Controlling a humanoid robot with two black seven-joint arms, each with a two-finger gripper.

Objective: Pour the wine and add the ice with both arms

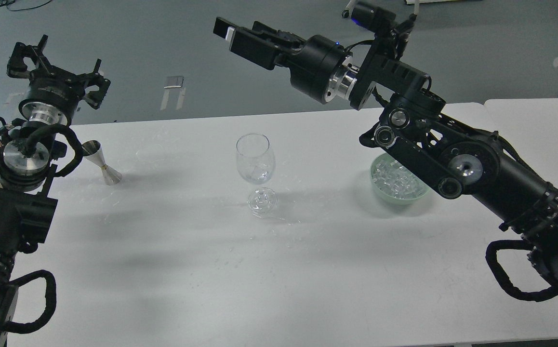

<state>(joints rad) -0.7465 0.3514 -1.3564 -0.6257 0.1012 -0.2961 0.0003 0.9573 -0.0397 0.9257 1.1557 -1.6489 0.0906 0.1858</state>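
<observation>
Ice (398, 180) in bowl (380, 189), 3 o'clock of glass (255, 159) on table (187, 250) | likely slippery, hard; pinch single cube | left tool (55, 72) spread wide, empty | right tool (226, 33) aloft, gap untellable

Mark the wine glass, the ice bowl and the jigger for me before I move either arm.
wine glass (255, 159), head view, on the clear bowl of the glass.
ice bowl (386, 196), head view, on its pale green outer wall.
jigger (101, 164), head view, on its narrow metal waist.
</observation>
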